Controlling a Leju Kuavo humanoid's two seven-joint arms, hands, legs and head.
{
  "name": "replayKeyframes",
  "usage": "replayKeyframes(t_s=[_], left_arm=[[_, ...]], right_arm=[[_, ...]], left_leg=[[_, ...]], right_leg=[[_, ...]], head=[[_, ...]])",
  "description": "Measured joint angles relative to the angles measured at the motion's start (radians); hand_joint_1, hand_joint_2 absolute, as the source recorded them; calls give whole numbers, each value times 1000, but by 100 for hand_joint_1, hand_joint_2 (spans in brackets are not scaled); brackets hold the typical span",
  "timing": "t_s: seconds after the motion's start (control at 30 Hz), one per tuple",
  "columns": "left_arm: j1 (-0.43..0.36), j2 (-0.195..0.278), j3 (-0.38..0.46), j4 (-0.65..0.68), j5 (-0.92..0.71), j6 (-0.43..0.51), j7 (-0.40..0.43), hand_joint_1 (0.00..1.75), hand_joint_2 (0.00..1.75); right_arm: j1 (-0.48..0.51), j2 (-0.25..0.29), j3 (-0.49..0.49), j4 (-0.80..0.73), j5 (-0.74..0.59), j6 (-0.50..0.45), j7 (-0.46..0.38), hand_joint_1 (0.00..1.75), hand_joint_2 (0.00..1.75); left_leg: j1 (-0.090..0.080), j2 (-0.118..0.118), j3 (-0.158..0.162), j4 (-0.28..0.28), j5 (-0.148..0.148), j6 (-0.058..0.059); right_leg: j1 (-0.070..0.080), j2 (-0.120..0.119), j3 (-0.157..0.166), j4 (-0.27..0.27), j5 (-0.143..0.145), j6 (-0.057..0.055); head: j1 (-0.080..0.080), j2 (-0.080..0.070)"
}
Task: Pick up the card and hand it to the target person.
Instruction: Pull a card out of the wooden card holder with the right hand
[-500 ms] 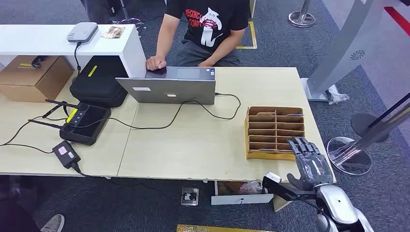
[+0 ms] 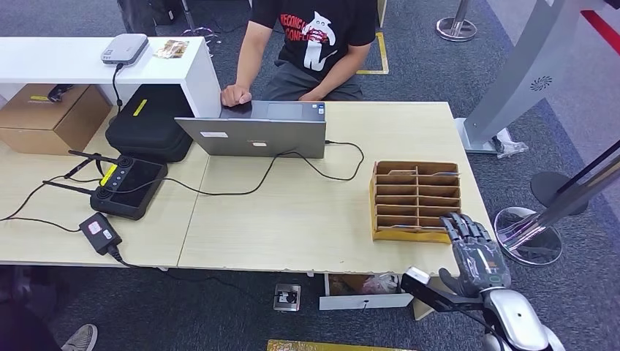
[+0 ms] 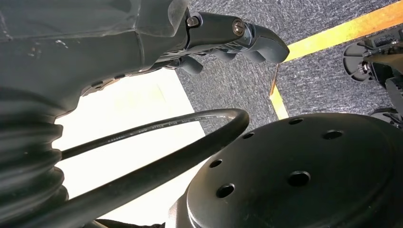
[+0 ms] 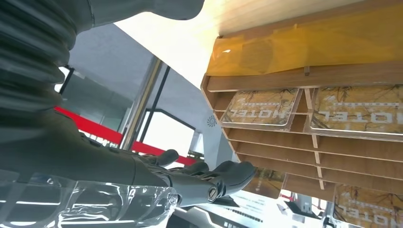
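Several cards [image 4: 260, 108] are seen in the wooden rack [image 2: 415, 199] by the tabletop's right edge from the right wrist; right hand [image 2: 477, 252] spread, empty; left hand [image 3: 233, 40] largely cut off, its state unclear

Rack [image 2: 416, 201], 3 o'clock: brown wood, yellow base. Cards [image 4: 260, 108]: tan marbled print, white lettering. Table [image 2: 292, 219]: pale wood grain. Laptop [image 2: 252, 135], 12 o'clock: silver-grey. Case [image 2: 150, 121], 10 o'clock: black, yellow tag. Right hand [image 2: 475, 252], 4 o'clock: dark grey.
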Motion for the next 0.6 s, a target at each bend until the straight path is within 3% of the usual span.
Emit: replayKeyframes(t_s=[0.33,0.6], left_arm=[[-1,0,0,0,-5,0,0,0,175],[-2,0,0,0,-8,0,0,0,175]], right_arm=[[-32,9,-8,17,0,-16,-25,17,175],[-77,19,-8,58,-1,-15,-27,21,175]], left_leg=[[0,0,0,0,0,0],[0,0,0,0,0,0]], right_leg=[[0,0,0,0,0,0],[0,0,0,0,0,0]], head=[[0,0],[0,0]])
